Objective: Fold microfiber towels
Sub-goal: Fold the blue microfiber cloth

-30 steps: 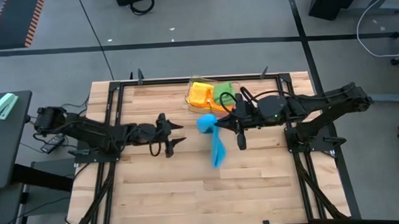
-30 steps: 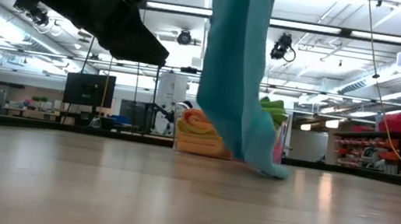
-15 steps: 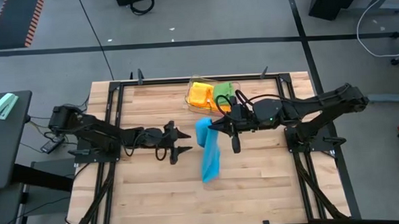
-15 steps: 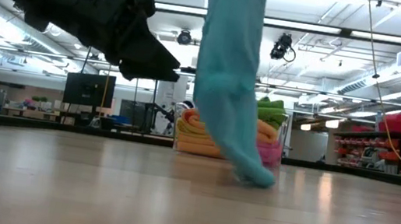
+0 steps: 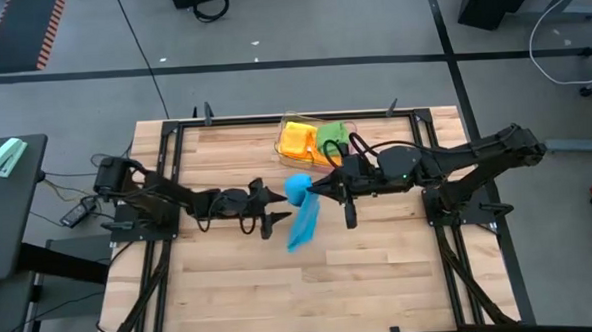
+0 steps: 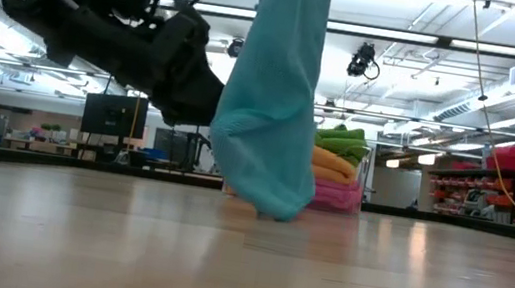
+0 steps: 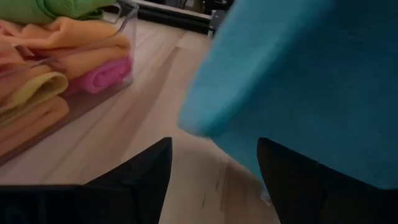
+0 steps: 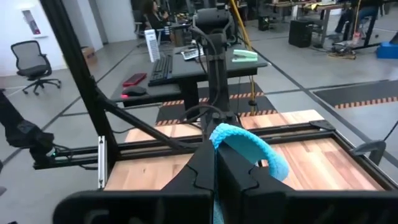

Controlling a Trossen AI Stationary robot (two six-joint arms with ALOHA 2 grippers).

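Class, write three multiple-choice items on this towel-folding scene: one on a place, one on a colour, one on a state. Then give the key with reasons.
1. Where is the clear tray of towels?
A. At the table's far edge, near the middle
B. At the near left corner
C. On the floor

2. What colour is the hanging towel?
A. Pink
B. Blue
C. Green

3. How is the left hand?
A. Shut on the towel
B. Out of sight
C. Open, beside the towel

Key:
1 A: the tray sits at the table's far edge.
2 B: the blue towel hangs from the shut right hand.
3 C: the left hand has its fingers spread with nothing between them, the towel just ahead.
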